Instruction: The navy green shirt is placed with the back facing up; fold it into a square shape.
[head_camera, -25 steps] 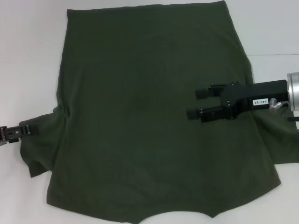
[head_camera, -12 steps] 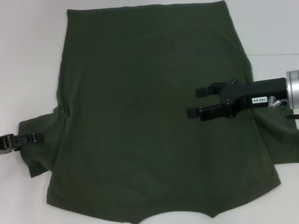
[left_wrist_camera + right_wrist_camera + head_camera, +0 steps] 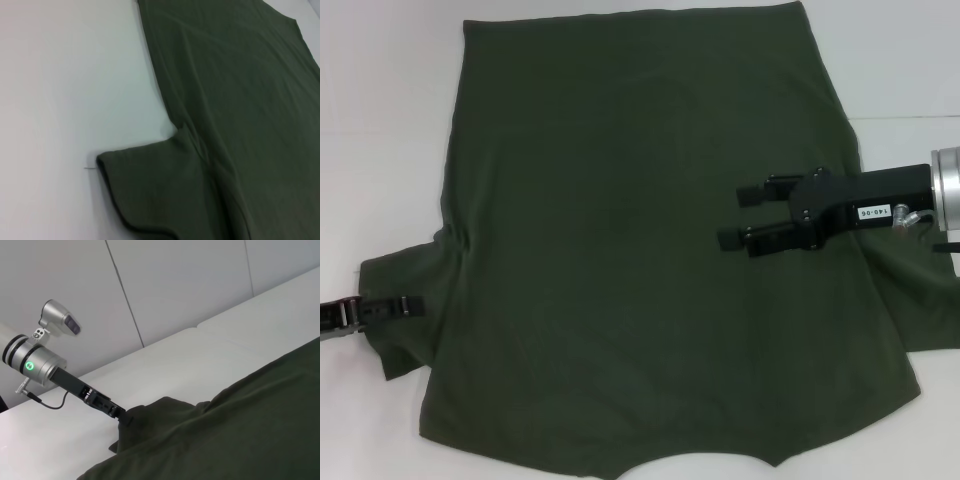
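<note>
The navy green shirt (image 3: 640, 240) lies spread flat on the white table, plain side up, with its hem at the far side. My right gripper (image 3: 742, 216) hovers open over the shirt's right middle, nothing between its fingers. My left gripper (image 3: 390, 307) reaches over the outer edge of the left sleeve (image 3: 410, 290). In the right wrist view the left gripper (image 3: 120, 413) meets the slightly humped sleeve edge (image 3: 150, 412). The left wrist view shows the sleeve (image 3: 155, 190) and the shirt's side seam (image 3: 200, 125), but no gripper.
Bare white table (image 3: 380, 120) surrounds the shirt on the left and far right. The right sleeve (image 3: 920, 310) lies under my right arm. A seam between table panels (image 3: 220, 340) and a grey wall (image 3: 175, 280) show in the right wrist view.
My left gripper has slid toward the near side along the left sleeve and reaches a little farther onto it. The right gripper and the shirt have barely moved.
</note>
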